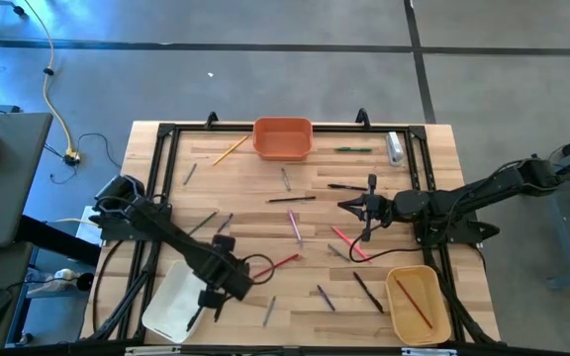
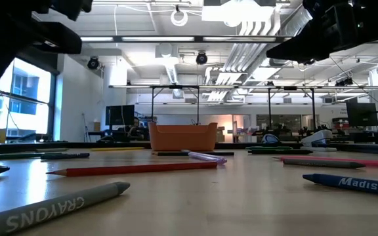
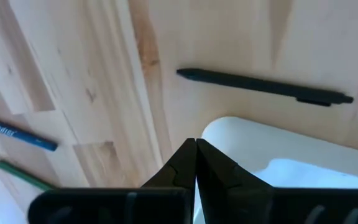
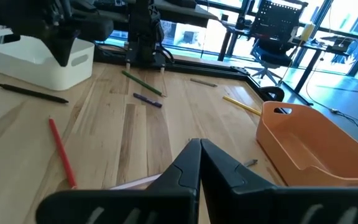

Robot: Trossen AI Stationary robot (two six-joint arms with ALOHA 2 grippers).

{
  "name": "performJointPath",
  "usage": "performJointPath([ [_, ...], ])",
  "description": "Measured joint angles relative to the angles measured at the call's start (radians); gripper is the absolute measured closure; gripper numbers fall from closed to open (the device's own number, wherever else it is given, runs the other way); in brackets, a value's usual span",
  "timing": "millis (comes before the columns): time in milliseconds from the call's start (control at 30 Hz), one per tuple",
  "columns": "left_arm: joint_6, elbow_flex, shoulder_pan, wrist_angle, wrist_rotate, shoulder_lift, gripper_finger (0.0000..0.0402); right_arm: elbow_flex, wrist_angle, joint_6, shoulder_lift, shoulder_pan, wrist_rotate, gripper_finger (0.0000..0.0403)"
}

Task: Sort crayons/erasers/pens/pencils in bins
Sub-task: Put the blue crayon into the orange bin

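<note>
Sticks lie scattered flat on the wooden table [image 1: 255,183]: a yellow pencil [image 1: 231,148], a green pen [image 1: 352,149], a pink stick [image 1: 294,224], a red pencil [image 1: 280,262]. The orange bin [image 1: 283,138] stands at the far edge, the white bin [image 1: 176,302] near left, and the tan-yellow bin [image 1: 419,305] near right, with a red stick inside. My left gripper [image 1: 206,302] [image 3: 196,142] is shut and empty above the white bin's rim [image 3: 272,134]. My right gripper [image 1: 344,205] [image 4: 199,142] hangs shut and empty over the table's middle, pointing left.
A black pen [image 3: 263,87] lies just beyond the white bin. A blue pencil [image 3: 17,132] and a green pencil [image 3: 17,174] lie off to one side of it. A grey-and-white stapler [image 1: 395,146] rests at the far right corner. A black frame [image 1: 161,148] borders the table.
</note>
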Motion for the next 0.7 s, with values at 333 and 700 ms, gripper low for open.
performJointPath([
  [333,0.031,-0.002,0.048,-0.086,-0.062,-0.002,0.0402,0.000,-0.008,0.000,0.000,0.000,0.000,0.0403],
  [700,-0.010,-0.360,0.299,0.279,-0.047,-0.282,0.0401,0.000,-0.009,0.003,0.000,0.000,0.000,0.0403],
])
